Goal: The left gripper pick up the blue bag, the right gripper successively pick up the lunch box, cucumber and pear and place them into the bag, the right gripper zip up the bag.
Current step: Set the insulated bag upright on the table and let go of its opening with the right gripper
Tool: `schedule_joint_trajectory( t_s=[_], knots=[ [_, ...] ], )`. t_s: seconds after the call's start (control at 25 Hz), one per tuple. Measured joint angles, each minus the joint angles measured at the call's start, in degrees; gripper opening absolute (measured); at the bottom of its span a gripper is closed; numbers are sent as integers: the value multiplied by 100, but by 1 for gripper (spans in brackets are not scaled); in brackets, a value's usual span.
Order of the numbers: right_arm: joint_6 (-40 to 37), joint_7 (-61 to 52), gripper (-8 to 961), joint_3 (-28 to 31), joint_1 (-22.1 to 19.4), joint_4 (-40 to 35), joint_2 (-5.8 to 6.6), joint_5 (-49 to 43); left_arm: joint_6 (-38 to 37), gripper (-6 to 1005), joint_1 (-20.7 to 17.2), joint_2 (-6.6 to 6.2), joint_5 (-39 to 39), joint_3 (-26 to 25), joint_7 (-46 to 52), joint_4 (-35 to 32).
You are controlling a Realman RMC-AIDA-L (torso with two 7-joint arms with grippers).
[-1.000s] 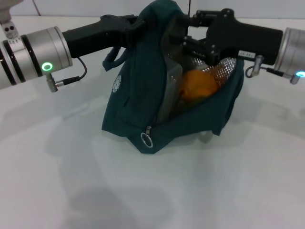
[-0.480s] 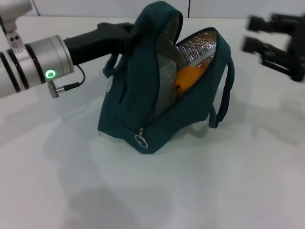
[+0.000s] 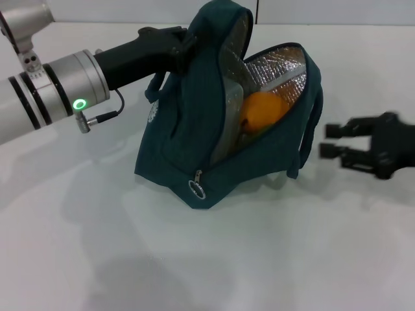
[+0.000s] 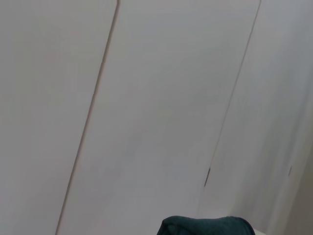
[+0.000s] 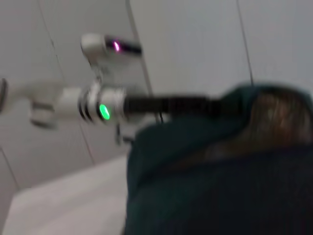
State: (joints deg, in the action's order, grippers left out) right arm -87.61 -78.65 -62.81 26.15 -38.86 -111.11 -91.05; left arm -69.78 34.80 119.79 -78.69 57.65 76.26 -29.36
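The left gripper [image 3: 178,46] clenches the top of the blue bag [image 3: 188,129], which stands unzipped mid-table with the pear [image 3: 262,111] against its silvery lining. The right gripper [image 3: 332,149], fingers spread and empty, hovers low near the table's [image 3: 272,259] right edge, apart from the bag. Bare table surface runs from the bag to the near edge.

Bag [image 3: 188,149] mouth gapes wide toward the right gripper [image 3: 332,151] — bare table [image 3: 259,259] between them. Inside, the pear [image 3: 262,111] and lunch box [image 3: 230,126] fill the opening — the left gripper [image 3: 185,48] holds the top.
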Motion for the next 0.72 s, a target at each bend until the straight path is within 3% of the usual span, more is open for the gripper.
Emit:
schedule_joint_trajectory(
  t_s=[0.16, 0.24, 0.48, 0.72],
  knots=[
    [526, -17, 374, -29, 366, 200, -333, -785, 4, 43, 2, 7, 11, 1, -10, 47],
    [696, -10, 366, -91, 525, 297, -432, -1007, 9, 43, 5, 9, 18, 0, -13, 65],
    [810, -3, 343, -348, 825, 592, -466, -1017, 18, 43, -33, 16, 22, 0, -18, 89],
    [677, 9, 319, -333, 779, 541, -415, -1006, 18, 43, -35, 18, 33, 0, -34, 147]
  ],
)
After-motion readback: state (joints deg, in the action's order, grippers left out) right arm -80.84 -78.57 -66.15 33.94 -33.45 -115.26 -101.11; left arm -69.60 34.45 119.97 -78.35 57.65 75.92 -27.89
